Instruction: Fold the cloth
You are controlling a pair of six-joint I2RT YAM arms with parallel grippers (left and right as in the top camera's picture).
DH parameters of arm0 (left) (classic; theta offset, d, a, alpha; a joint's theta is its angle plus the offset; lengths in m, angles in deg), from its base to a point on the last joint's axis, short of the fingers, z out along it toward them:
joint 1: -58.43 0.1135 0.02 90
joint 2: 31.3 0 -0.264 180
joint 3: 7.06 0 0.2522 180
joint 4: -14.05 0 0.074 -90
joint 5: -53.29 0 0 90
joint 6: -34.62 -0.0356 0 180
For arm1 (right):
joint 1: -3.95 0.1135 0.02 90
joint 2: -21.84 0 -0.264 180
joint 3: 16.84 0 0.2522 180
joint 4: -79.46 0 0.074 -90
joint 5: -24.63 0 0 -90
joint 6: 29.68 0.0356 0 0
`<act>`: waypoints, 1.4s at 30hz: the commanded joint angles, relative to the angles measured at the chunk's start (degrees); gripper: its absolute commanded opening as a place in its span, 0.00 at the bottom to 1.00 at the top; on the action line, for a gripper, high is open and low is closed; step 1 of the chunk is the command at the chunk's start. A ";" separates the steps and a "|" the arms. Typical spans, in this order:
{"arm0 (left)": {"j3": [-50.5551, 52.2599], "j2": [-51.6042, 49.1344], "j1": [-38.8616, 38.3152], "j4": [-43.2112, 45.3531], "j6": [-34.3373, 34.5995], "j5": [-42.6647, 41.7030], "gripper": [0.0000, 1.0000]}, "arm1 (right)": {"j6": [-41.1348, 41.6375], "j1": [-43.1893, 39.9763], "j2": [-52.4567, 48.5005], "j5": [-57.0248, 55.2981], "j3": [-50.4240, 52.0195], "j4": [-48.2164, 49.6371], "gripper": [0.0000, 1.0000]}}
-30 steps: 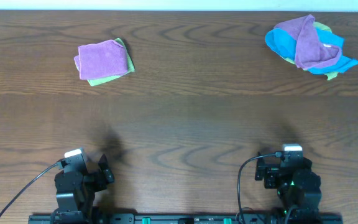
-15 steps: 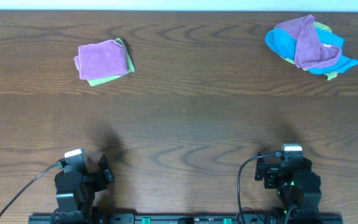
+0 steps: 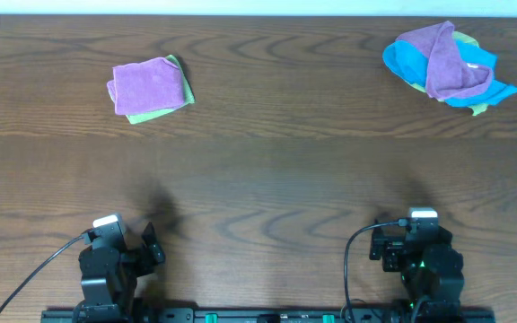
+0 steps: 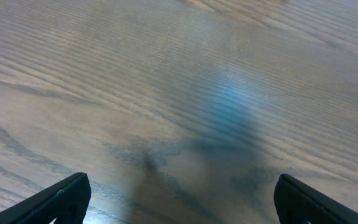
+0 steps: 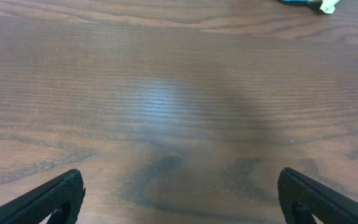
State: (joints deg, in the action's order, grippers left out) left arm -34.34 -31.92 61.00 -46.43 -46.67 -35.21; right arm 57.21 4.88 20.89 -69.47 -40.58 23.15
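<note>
A crumpled purple cloth [image 3: 442,58] lies at the far right of the table, on top of a bright blue cloth [image 3: 402,65] and a yellow-green cloth [image 3: 478,56]. A second purple cloth [image 3: 146,85], folded into a square, lies at the far left on a folded yellow-green cloth [image 3: 179,94]. My left gripper [image 4: 182,196] and my right gripper [image 5: 182,190] are both open and empty, low over bare wood at the near edge. Both are far from the cloths.
The table is dark brown wood [image 3: 267,179]. My left arm base [image 3: 106,265] and right arm base [image 3: 424,260] sit at the near edge. A sliver of the blue and yellow-green pile [image 5: 319,4] shows at the top of the right wrist view.
</note>
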 commanded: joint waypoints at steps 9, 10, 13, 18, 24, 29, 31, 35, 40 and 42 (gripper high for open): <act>2.19 0.42 -0.09 -2.51 -1.44 -0.02 0.95 | 9.16 -3.21 -15.10 -1.51 -7.93 1.62 0.99; 2.19 0.42 -0.09 -2.51 -1.44 -0.02 0.95 | 10.03 -3.87 -18.21 -1.51 -9.86 1.62 0.99; 2.19 0.42 -0.09 -2.51 -1.44 -0.02 0.95 | 11.08 -5.92 -27.98 -1.66 -16.94 1.68 0.99; 2.19 0.42 -0.09 -2.51 -1.44 -0.02 0.96 | 11.23 -8.17 -44.04 -1.92 -31.58 1.62 0.99; 2.19 0.42 -0.09 -2.51 -1.44 -0.02 0.96 | 11.23 -9.29 -65.48 -1.90 -51.43 0.13 0.99; 2.19 0.42 -0.09 -2.51 -1.44 -0.02 0.95 | 11.23 -10.75 -79.65 -1.90 -63.76 -0.57 0.99; 2.19 0.42 -0.09 -2.51 -1.44 -0.02 0.95 | 11.47 -11.80 -84.39 -1.79 -67.54 -0.55 0.99; 2.19 0.42 -0.09 -2.51 -1.44 -0.02 0.95 | 13.14 -14.23 -93.20 -1.16 -74.44 -0.59 0.99; 2.19 0.42 -0.09 -2.51 -1.44 -0.02 0.96 | 14.91 -16.76 -100.56 -0.81 -80.11 -0.28 0.99; 2.19 0.42 -0.09 -2.51 -1.44 -0.02 0.95 | 14.88 -17.29 -101.68 -0.81 -80.17 1.07 0.99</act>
State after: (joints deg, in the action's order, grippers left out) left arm -34.23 -31.88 61.00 -46.43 -46.67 -35.21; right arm 70.49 -11.40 -79.76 -70.24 -119.02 23.59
